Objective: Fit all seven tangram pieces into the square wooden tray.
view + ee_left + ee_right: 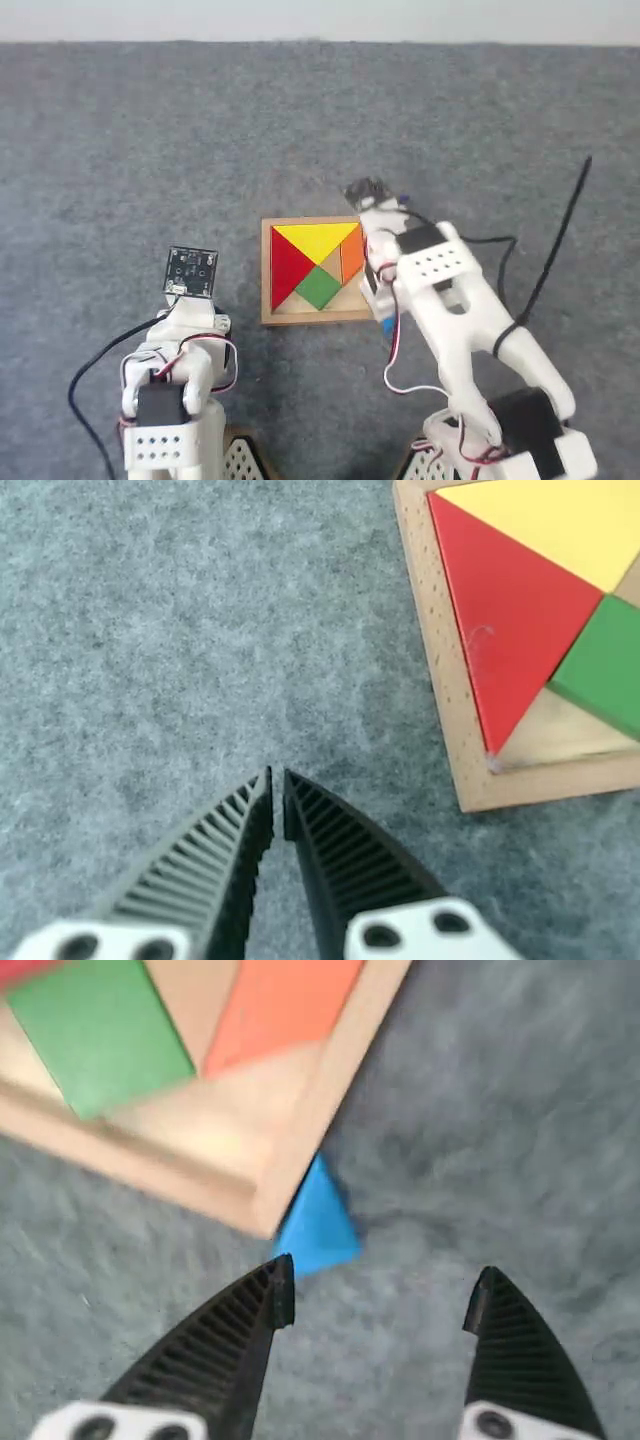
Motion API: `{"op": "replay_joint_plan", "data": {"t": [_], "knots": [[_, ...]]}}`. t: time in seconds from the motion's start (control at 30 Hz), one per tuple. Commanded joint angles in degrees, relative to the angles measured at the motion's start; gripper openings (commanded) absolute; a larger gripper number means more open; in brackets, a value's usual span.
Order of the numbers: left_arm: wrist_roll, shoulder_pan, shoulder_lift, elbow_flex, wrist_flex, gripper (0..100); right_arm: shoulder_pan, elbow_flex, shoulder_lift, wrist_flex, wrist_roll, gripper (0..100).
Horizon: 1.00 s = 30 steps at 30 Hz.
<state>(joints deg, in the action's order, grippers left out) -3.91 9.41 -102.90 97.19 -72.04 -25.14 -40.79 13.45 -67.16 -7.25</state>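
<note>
- Risk 1, clipped rim. Cause: blue pc (pixel 318 1222) tight against outer wall of tray (pixel 330 1090), so prob. no room for a fingertip on that side. Expect skid-off on closing.
- Risk 2, shifted tray. Cause: approach too close to the corner. Any shove on the wall likely to slide the tray over the mat (pixel 150 150) & unseat pcs inside.
- Risk 3, failed lift. Cause: thin, flat pc on soft mat. Pads liable to ride over it or press it into the pile. Judged, not seen.
- Risk 4, bad seating. Cause: wrong rotation at release into a narrow gap. Result: pc propped on a neighbour or on the rim.
- Right gripper (pixel 385 1280): jaws apart, nothing between, over the mat just short of blue pc.
- Left gripper (pixel 277 780): jaws together, empty, over the mat off the tray's left edge, apart from the rim.
- Tray: square, pale wood, raised rim, near mat centre.
- Inside:
  - yellow triangle (pixel 315 240) along far edge
  - red triangle (pixel 288 270) along left edge
  - green square (pixel 318 287) mid-tray toward near edge
  - orange pc (pixel 351 262) along right edge
  - bare wood along near edge
- Tan patch between yellow, orange & green: tray floor or wood-toned pc, cannot tell.
- Blue pc location: outside tray, flat on mat, touching outer side of near-right corner.
</note>
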Motion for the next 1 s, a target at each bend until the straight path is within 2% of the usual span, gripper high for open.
{"op": "replay_joint_plan", "data": {"t": [0.0, 0.47, 0.7, 0.97], "knots": [[-0.1, -0.1, -1.1, -0.7, -0.2, 2, -3.5, -2.2, 2.9, 1.9, -1.3, 28.1], [-0.1, -0.1, -1.1, -0.7, -0.2, 2, -4.4, -7.6, 2.2, 8.8, -1.6, 28.1], [-0.1, -0.1, -1.1, -0.7, -0.2, 2, 0.6, -7.5, 2.2, 9.4, -3.3, 28.1], [-0.1, -0.1, -1.1, -0.7, -0.2, 2, 0.7, -3.9, -3.9, 8.8, -3.1, 28.1]]}}
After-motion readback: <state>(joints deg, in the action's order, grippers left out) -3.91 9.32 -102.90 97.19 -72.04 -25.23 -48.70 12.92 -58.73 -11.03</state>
